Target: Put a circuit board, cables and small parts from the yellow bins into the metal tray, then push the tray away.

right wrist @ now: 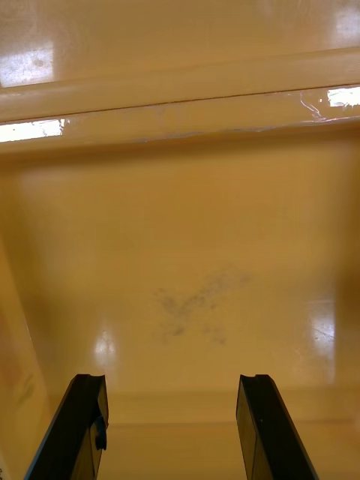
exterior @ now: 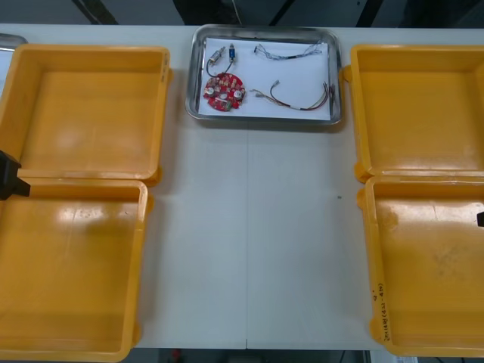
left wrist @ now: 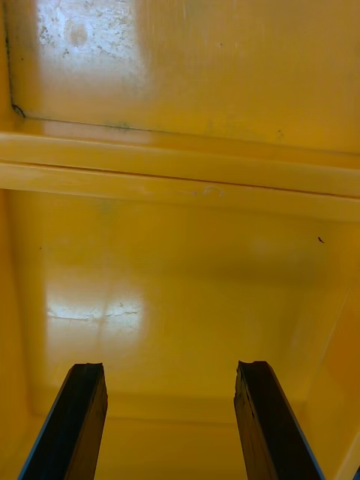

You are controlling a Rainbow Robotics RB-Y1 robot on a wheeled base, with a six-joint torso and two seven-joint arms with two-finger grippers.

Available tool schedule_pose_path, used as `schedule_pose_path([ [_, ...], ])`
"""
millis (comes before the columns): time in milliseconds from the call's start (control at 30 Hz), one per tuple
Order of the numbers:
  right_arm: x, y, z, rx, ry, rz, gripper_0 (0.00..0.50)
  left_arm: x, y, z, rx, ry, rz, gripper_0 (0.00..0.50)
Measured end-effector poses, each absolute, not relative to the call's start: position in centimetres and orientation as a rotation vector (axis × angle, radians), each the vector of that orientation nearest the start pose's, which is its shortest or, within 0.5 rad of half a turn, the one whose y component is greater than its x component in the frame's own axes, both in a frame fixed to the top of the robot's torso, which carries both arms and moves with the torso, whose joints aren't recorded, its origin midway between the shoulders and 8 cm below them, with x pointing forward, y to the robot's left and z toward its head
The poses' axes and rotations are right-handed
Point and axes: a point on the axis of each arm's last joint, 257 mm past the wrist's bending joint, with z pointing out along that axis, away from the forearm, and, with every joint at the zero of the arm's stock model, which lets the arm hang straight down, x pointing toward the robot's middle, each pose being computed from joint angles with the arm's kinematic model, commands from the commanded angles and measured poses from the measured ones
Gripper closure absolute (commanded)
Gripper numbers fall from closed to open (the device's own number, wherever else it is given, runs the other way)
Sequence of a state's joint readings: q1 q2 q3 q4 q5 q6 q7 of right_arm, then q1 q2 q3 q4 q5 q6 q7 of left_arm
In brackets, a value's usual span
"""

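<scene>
Filled metal tray at the far middle of the light worktop.
On its white inside lie a round red circuit board, cables and small metal parts. Yellow bins stand two each side. The left pincer and right pincer hang over the near bins, fingers wide apart, gripping nothing.

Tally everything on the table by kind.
Yellow bins: 4
Metal trays: 2
Red circuit board: 1
Cables: 3
Small metal parts: 2
Total: 12
</scene>
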State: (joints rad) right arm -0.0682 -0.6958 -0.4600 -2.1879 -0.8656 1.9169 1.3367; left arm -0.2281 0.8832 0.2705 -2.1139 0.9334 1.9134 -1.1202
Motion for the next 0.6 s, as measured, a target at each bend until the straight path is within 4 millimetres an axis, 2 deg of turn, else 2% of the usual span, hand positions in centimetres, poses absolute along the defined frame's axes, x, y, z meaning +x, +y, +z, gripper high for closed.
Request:
schedule_pose_path([
  [600,35.17,-39.33,-17.87,0.13,2.68,0.071,0.0,38.03,38.06,-15.03,-0.167,2.714,-0.01,0.0],
])
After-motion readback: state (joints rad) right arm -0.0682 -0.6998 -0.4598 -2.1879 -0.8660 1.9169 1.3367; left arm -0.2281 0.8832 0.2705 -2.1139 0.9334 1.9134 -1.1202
